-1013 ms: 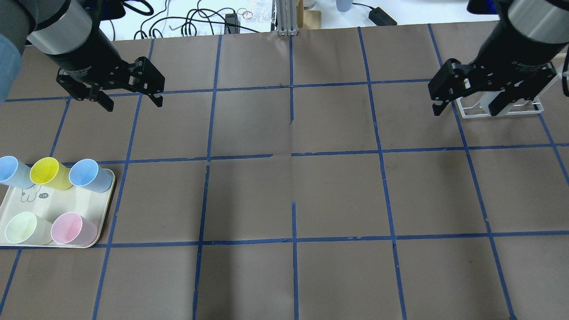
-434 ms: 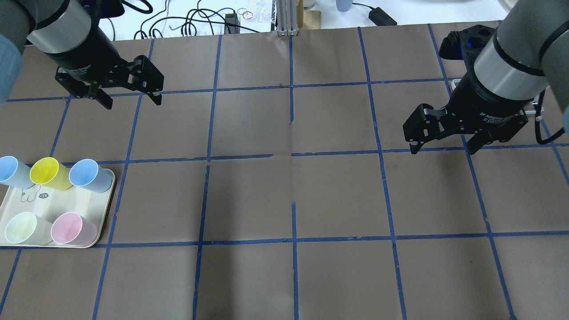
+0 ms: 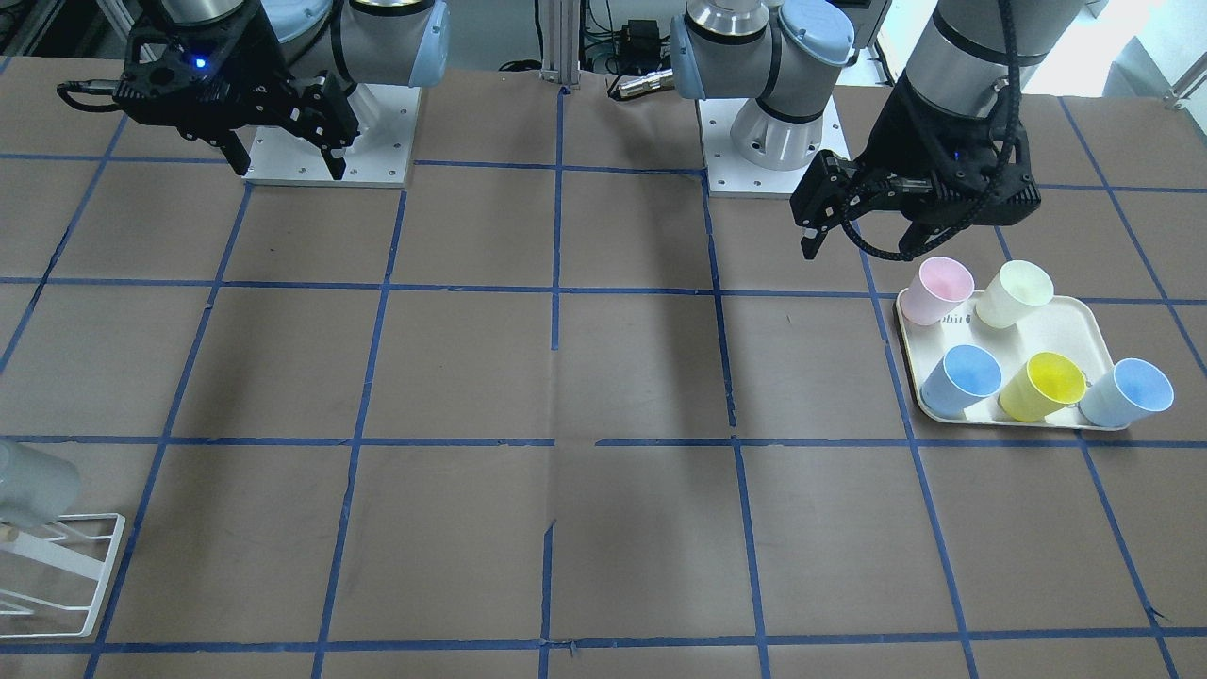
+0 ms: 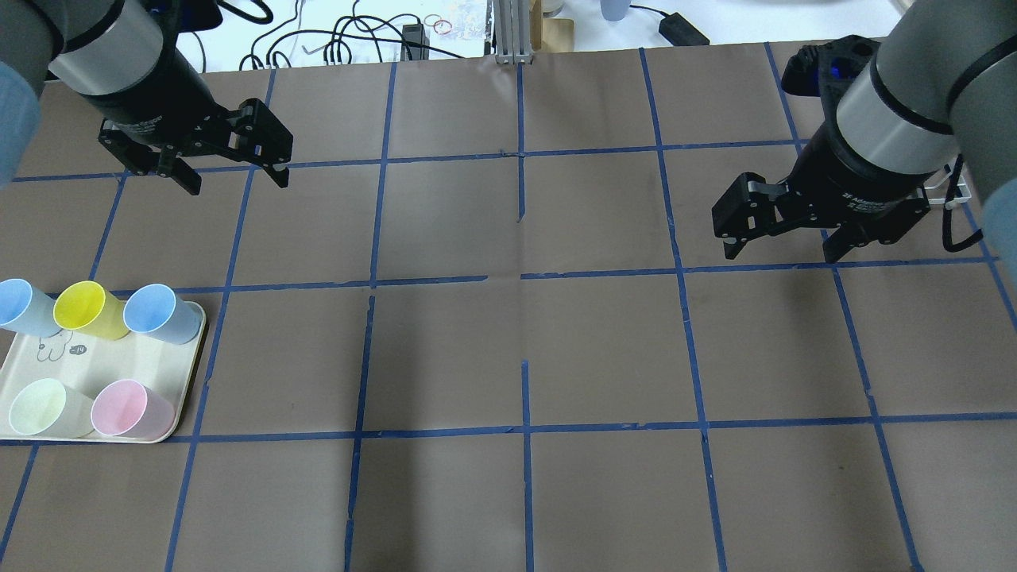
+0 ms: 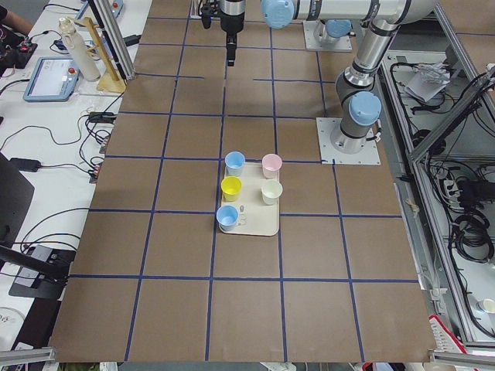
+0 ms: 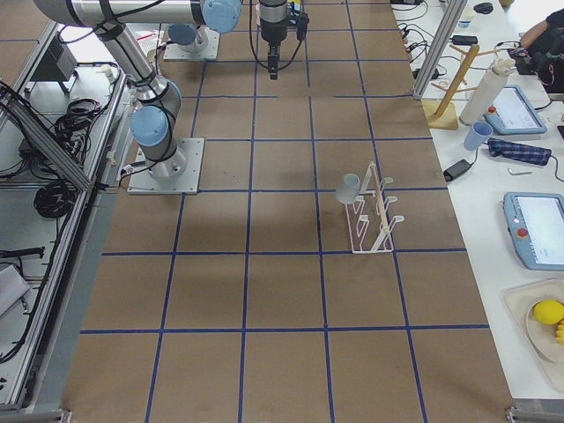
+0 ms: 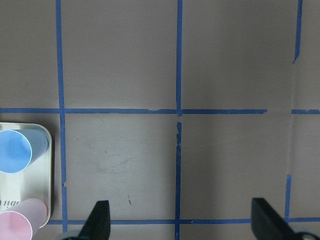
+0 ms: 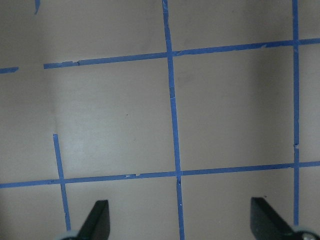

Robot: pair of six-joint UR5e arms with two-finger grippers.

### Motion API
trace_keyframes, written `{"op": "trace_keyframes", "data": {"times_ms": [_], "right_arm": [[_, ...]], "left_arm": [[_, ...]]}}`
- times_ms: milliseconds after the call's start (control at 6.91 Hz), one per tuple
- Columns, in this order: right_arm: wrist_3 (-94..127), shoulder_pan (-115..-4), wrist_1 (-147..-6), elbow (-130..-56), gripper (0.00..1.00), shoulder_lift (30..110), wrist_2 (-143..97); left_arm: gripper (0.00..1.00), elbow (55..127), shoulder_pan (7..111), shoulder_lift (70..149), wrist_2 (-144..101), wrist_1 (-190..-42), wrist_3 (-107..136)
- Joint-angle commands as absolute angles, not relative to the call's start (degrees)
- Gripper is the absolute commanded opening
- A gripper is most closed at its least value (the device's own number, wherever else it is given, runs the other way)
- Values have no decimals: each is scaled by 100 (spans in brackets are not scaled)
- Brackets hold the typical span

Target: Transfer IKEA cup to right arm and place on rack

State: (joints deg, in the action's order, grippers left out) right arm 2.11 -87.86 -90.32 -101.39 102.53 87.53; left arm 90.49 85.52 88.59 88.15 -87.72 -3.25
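IKEA cup (image 3: 28,486): pale grey tumbler, perched tilted on a rod at one end of the rack (image 3: 105,575). It is well apart from the right gripper (image 4: 779,253), out toward the operators' edge.
Handling, as judged: light, stiff thin plastic with smooth tapered walls, so likely to slip. It is best pinched across the mid-wall with modest force.
Right gripper: jaws spread wide, holding nothing, above bare table.
Left gripper (image 4: 238,187): likewise spread and empty.
Tray (image 4: 79,373): five pastel cups, near the left gripper on its outer side.
Placement looks done.
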Motion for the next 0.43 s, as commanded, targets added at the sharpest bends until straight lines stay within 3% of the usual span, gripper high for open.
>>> {"op": "trace_keyframes", "data": {"times_ms": [0,289], "right_arm": [[255,-8859,-9053,-10143,100,10239,8798],[211,-8859,-8983,-10099,100,10239,8833]], "left_arm": [[100,9053,8552,8859,8815,-8771,-325],[100,9044,8552,8859,8815,-8771,-325]]}}
